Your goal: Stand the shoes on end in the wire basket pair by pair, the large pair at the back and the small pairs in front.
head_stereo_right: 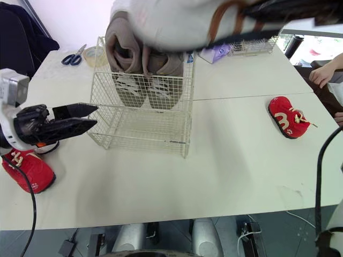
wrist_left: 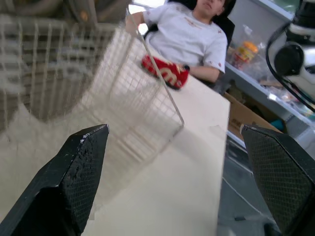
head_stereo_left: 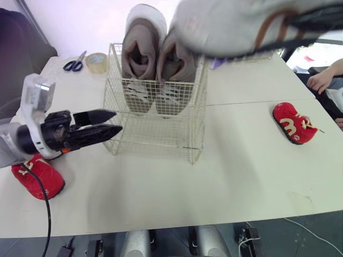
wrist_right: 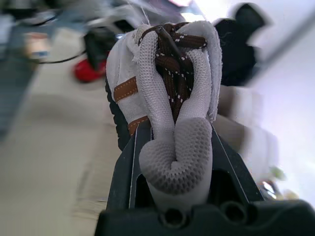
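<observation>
Our right fingers (wrist_right: 129,167) clamp the grey shoe (wrist_right: 162,73) by its collar above the basket (head_stereo_left: 155,136); our left fingers (wrist_left: 74,182) are apart beside it. Lowering, we might snag the rim or topple the brown pair (head_stereo_left: 140,53) at its back.

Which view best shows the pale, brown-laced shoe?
The right wrist view: the pale shoe shows its whole laced front, with the right gripper jaws clamped on it. The eye views show its side, cut by the top edge.
</observation>
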{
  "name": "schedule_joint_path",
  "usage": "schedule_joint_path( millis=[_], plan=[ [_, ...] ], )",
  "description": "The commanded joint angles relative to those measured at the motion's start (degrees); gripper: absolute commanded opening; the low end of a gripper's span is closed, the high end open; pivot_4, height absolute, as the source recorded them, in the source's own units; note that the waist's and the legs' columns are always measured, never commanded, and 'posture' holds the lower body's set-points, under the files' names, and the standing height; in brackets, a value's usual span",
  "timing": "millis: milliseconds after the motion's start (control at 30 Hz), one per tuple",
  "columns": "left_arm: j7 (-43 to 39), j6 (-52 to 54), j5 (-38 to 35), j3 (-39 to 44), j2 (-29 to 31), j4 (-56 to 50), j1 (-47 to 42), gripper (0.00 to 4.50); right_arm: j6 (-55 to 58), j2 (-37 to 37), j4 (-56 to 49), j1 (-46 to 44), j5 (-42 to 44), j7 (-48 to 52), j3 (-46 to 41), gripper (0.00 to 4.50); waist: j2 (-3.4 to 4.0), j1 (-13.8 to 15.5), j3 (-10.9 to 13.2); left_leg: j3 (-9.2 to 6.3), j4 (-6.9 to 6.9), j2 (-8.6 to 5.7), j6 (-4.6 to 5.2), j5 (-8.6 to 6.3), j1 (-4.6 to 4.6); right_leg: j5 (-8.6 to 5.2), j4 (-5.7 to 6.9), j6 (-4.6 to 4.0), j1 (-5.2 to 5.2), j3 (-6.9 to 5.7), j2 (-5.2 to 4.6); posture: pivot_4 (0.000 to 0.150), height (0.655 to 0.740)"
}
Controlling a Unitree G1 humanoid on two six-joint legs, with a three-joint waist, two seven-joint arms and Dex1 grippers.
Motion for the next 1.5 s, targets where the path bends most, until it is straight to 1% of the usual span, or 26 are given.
schedule_joint_path(
  millis=[33,100,200,300,400,467,567,667,833,867,933,967,1067,1167,1200,1233,1300,1333,1433,1500],
  plan=[
    [-3.63,2.88,-2.77,4.74,2.95,0.26,-1.40,4.50,-5.92,0.48,-2.33,-1.98,6.85,0.56,6.31,0.49,-0.12,0.07,0.04,0.03,0.03,0.00,0.01,-0.01,-0.01,-0.03,0.00,-0.07,-0.09,0.00,-0.02,0.150,0.7400],
    [-3.44,3.81,-5.25,4.66,3.48,1.53,-3.50,4.50,-10.63,0.55,-2.88,-2.64,8.24,0.56,10.86,0.49,-0.16,0.14,0.03,0.02,0.05,0.00,0.00,-0.01,0.00,-0.02,-0.01,-0.09,-0.14,-0.01,-0.02,0.150,0.7400],
    [-0.48,4.34,-11.26,1.77,2.93,3.14,-8.85,4.50,-23.50,1.94,-2.07,-4.63,5.29,0.56,19.53,0.49,-0.18,0.04,0.02,-0.01,0.05,0.00,0.01,0.00,0.00,-0.01,0.02,-0.08,-0.05,0.00,-0.01,0.150,0.7400],
    [1.25,4.98,-13.06,-3.15,1.06,3.04,-13.27,4.50,-35.55,4.12,1.58,-7.11,1.43,0.56,26.33,0.49,-0.19,-0.11,0.02,0.00,0.05,-0.01,0.02,0.01,0.02,0.09,0.09,0.10,0.06,0.03,0.01,0.150,0.7400],
    [1.29,5.77,-11.66,-8.16,-1.47,2.61,-16.45,4.50,-43.20,6.49,5.80,-9.10,-0.97,0.56,30.46,0.49,-0.22,-0.03,0.04,0.09,0.09,-0.01,0.00,0.03,0.01,0.13,0.23,0.18,0.03,0.03,0.08,0.150,0.7400],
    [0.52,6.56,-10.02,-11.73,-3.50,2.70,-18.63,4.50,-44.69,6.99,6.20,-9.68,0.00,0.56,32.15,0.49,-0.28,0.16,0.05,0.08,0.12,0.00,-0.01,0.04,0.00,0.14,0.32,0.21,0.01,0.01,0.09,0.150,0.7400],
    [-1.50,6.98,-5.92,-16.37,-6.64,2.75,-22.09,4.50,-45.74,7.46,5.99,-10.30,1.42,0.56,33.58,0.49,-0.30,0.24,0.06,0.08,0.18,-0.01,-0.01,0.05,-0.02,0.14,0.36,0.21,0.01,0.00,0.09,0.150,0.7400],
    [-5.46,6.81,0.80,-22.13,-10.14,3.80,-26.29,4.50,-46.28,8.01,5.15,-10.85,2.13,0.56,34.57,0.49,-0.31,0.28,0.06,0.07,0.22,-0.01,-0.01,0.05,-0.02,0.14,0.41,0.22,0.02,-0.01,0.10,0.150,0.7400],
    [-10.05,7.78,6.07,-25.76,-13.44,6.13,-29.82,4.50,-45.84,8.61,4.15,-11.01,2.94,0.56,34.91,0.49,-0.33,0.11,0.05,0.06,0.23,0.00,-0.02,0.06,-0.01,0.13,0.52,0.23,-0.02,0.00,0.12,0.150,0.7400],
    [-10.79,8.30,6.11,-26.19,-14.42,6.81,-30.67,4.50,-45.82,8.87,4.12,-11.04,2.70,0.56,34.81,0.49,-0.33,0.13,0.05,0.06,0.23,0.00,-0.02,0.06,-0.01,0.13,0.53,0.23,-0.04,0.00,0.12,0.150,0.7400],
    [-9.93,10.18,5.34,-26.65,-17.03,9.73,-32.94,3.92,-45.46,9.24,3.79,-10.80,2.19,0.56,34.24,0.48,-0.34,0.16,0.05,0.04,0.25,0.00,-0.03,0.06,-0.01,0.12,0.59,0.24,-0.04,0.00,0.12,0.150,0.7400],
    [-10.84,10.57,5.70,-26.67,-17.53,9.90,-33.33,3.69,-45.28,9.34,3.67,-10.65,2.00,0.56,33.90,0.48,-0.34,0.21,0.05,0.02,0.28,0.00,-0.03,0.07,-0.02,0.12,0.63,0.24,-0.05,0.00,0.12,0.150,0.7400],
    [-11.87,11.07,7.28,-26.08,-18.31,9.60,-33.53,2.22,-44.55,9.43,3.71,-10.24,1.40,0.56,33.04,0.48,-0.34,0.16,0.05,0.02,0.31,0.00,-0.03,0.07,-0.02,0.11,0.65,0.25,-0.05,0.00,0.11,0.150,0.7400],
    [-10.78,10.11,8.00,-24.71,-19.43,8.28,-32.71,0.89,-42.85,9.33,4.01,-9.27,0.03,0.56,31.08,0.48,-0.35,0.19,0.06,0.00,0.31,0.00,-0.03,0.07,-0.02,0.11,0.67,0.25,-0.05,0.00,0.11,0.150,0.7400],
    [-9.83,9.93,7.56,-23.78,-19.98,7.95,-32.15,0.55,-41.22,9.06,4.04,-8.72,-0.14,0.56,30.00,0.48,-0.35,0.20,0.06,-0.02,0.32,0.00,-0.03,0.07,-0.02,0.11,0.67,0.25,-0.05,-0.01,0.11,0.150,0.7400],
    [-9.12,9.92,6.93,-22.86,-20.42,7.77,-31.64,0.55,-40.03,8.77,4.13,-8.20,-0.65,0.56,29.09,0.48,-0.35,0.22,0.05,-0.01,0.32,0.00,-0.03,0.07,-0.02,0.11,0.67,0.25,-0.05,0.00,0.11,0.150,0.7400],
    [-7.18,9.78,5.12,-20.65,-21.28,6.78,-30.18,0.49,-37.08,7.81,4.64,-6.67,-1.78,0.56,26.59,1.42,-0.35,0.25,0.05,-0.02,0.33,0.00,-0.03,0.07,-0.02,0.11,0.67,0.25,-0.03,0.00,0.10,0.150,0.7400],
    [-5.71,9.72,3.81,-19.35,-21.72,6.01,-29.15,0.49,-35.08,7.23,5.01,-5.71,-2.33,0.56,24.87,1.80,-0.36,0.25,0.05,-0.03,0.34,0.00,-0.03,0.07,-0.02,0.11,0.67,0.25,-0.03,0.00,0.09,0.150,0.7400],
    [2.28,7.38,-2.53,-13.72,-23.82,2.04,-22.83,0.49,-26.05,2.00,8.32,-0.58,-5.76,-6.42,18.07,3.34,-0.39,0.31,0.03,-0.15,0.35,0.00,-0.03,0.07,-0.02,0.11,0.67,0.25,0.00,0.00,0.06,0.150,0.7400],
    [7.00,5.53,-6.93,-11.18,-24.76,-0.23,-18.85,0.49,-18.79,-1.00,8.64,3.99,-4.94,-10.66,13.07,4.32,-0.57,0.52,0.02,-0.25,0.34,-0.01,-0.02,0.07,-0.02,0.10,0.62,0.23,0.04,0.00,0.01,0.150,0.7400]
  ],
)
